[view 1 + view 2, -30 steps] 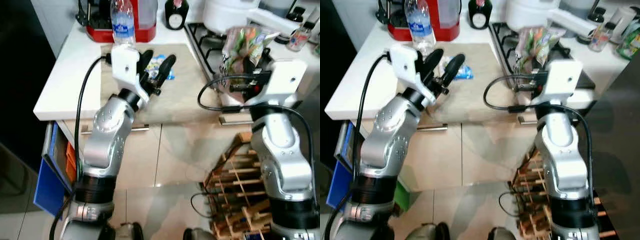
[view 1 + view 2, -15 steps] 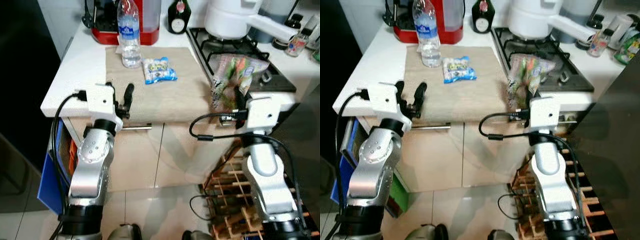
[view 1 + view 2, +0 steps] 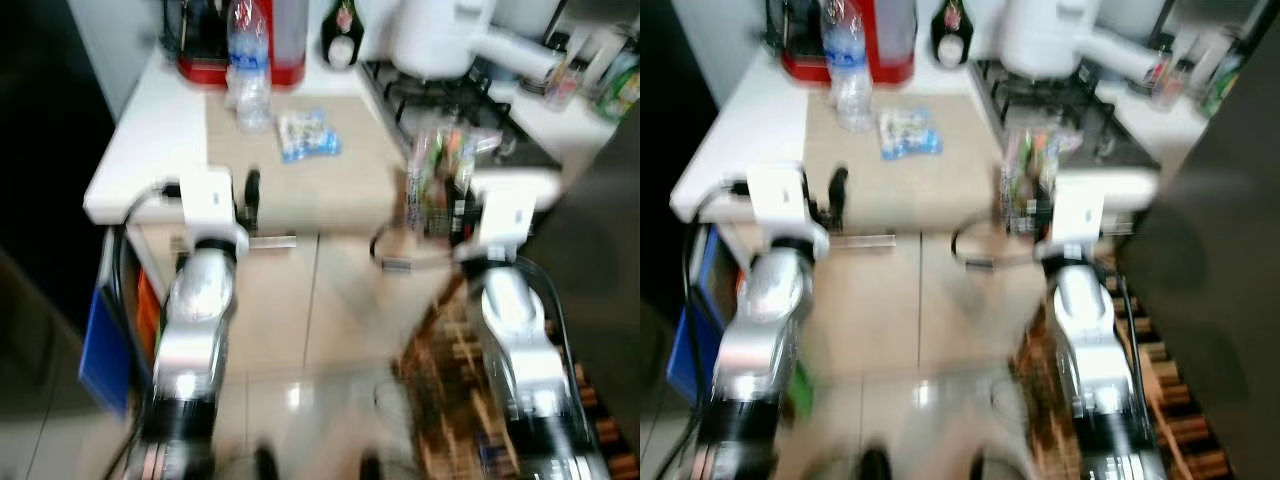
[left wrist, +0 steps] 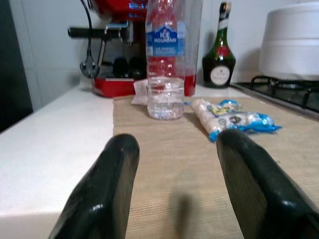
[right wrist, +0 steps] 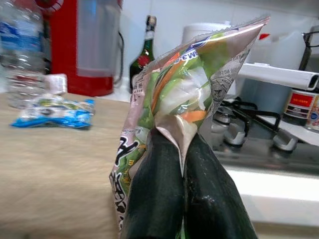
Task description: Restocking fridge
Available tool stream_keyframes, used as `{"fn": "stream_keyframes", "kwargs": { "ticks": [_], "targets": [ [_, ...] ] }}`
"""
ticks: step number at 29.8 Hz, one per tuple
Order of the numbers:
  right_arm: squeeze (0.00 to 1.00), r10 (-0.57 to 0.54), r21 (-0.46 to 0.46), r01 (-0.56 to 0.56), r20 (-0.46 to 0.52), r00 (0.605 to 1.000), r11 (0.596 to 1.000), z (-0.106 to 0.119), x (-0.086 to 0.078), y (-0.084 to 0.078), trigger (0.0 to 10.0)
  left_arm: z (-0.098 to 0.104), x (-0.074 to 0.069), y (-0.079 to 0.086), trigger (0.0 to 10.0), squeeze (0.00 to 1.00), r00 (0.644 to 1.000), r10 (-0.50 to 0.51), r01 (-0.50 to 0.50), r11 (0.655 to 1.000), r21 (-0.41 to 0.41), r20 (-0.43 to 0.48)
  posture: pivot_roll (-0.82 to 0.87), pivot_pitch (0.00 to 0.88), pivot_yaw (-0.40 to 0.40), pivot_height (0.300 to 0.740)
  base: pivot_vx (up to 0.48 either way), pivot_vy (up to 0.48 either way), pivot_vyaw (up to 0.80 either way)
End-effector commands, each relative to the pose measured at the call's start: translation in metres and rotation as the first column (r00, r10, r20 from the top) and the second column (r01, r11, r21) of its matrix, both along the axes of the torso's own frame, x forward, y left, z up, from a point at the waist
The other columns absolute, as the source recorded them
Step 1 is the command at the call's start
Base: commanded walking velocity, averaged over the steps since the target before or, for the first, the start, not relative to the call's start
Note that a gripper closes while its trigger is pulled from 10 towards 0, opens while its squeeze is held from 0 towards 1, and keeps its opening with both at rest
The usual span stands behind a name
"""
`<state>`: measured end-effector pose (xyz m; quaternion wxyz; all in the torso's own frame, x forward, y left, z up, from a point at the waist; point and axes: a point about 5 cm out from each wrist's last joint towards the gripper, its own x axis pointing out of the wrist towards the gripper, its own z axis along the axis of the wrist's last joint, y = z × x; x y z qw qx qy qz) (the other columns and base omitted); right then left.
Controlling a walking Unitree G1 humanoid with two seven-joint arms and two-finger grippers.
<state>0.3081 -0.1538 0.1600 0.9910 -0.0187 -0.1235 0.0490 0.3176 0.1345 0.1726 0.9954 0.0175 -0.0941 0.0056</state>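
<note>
My right gripper (image 5: 183, 199) is shut on a bag of mixed vegetables (image 5: 185, 84), holding it upright at the counter's front edge beside the hob; the same vegetable bag (image 3: 440, 168) looks blurred from the head. My left gripper (image 4: 177, 189) is open with nothing between its fingers, low over the front of a beige mat (image 4: 169, 164). Farther back on that mat stand a clear water bottle (image 4: 165, 64) and, beside it, a blue snack pack (image 4: 230, 119). The water bottle (image 3: 250, 65) and the snack pack (image 3: 305, 135) lie well beyond the left fingers (image 3: 252, 190).
A red coffee machine (image 3: 232, 45), a dark bottle (image 3: 342, 40) and a white pot (image 3: 440, 35) on the gas hob line the counter's back. A wooden rack (image 3: 450, 370) stands on the floor at right, a blue bin (image 3: 105, 340) at left. A dark panel (image 3: 1225, 250) rises at far right.
The head views have shifted and blurred, so the camera is moving. The left gripper has drawn back from the snack pack to the counter's front edge. The right gripper has lowered, keeping the vegetable bag.
</note>
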Motion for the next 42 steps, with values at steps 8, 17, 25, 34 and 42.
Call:
{"fn": "stream_keyframes", "kwargs": {
  "ticks": [8,17,25,34,42],
  "targets": [
    [0.00,0.023,0.001,-0.023,0.010,1.000,1.000,0.000,-0.001,0.001,0.0,0.003,0.005,-0.005,10.0,0.00,1.000,0.008,-0.008,1.000,0.001,0.010,-0.13,0.000,-0.003,0.740,-0.335,0.000,0.00],
    [0.00,0.072,-0.023,-0.073,-0.063,0.995,0.997,-0.012,-0.002,0.003,0.0,0.000,0.007,-0.008,10.0,0.00,1.000,0.018,-0.018,1.000,-0.006,0.003,-0.13,0.000,-0.003,0.740,-0.333,0.000,0.00],
    [0.00,0.093,-0.020,-0.094,-0.078,0.993,0.995,-0.015,-0.002,0.005,0.0,-0.002,0.006,-0.008,10.0,0.00,1.000,0.026,-0.026,1.000,-0.003,-0.002,-0.13,0.004,-0.006,0.740,-0.333,0.000,0.00],
    [0.00,0.089,-0.024,-0.092,-0.110,0.990,0.995,-0.020,-0.004,0.000,0.0,-0.009,0.000,-0.002,10.0,0.00,1.000,-0.021,0.021,1.000,0.009,-0.005,-0.13,0.006,-0.009,0.740,-0.037,0.000,0.00],
    [0.00,0.088,-0.038,-0.093,-0.124,0.988,0.995,-0.023,-0.005,-0.002,0.0,-0.013,-0.002,-0.006,10.0,0.00,0.999,-0.051,0.051,0.998,0.023,-0.017,-0.13,0.000,-0.010,0.740,0.000,-0.480,0.59]
  ]
}}
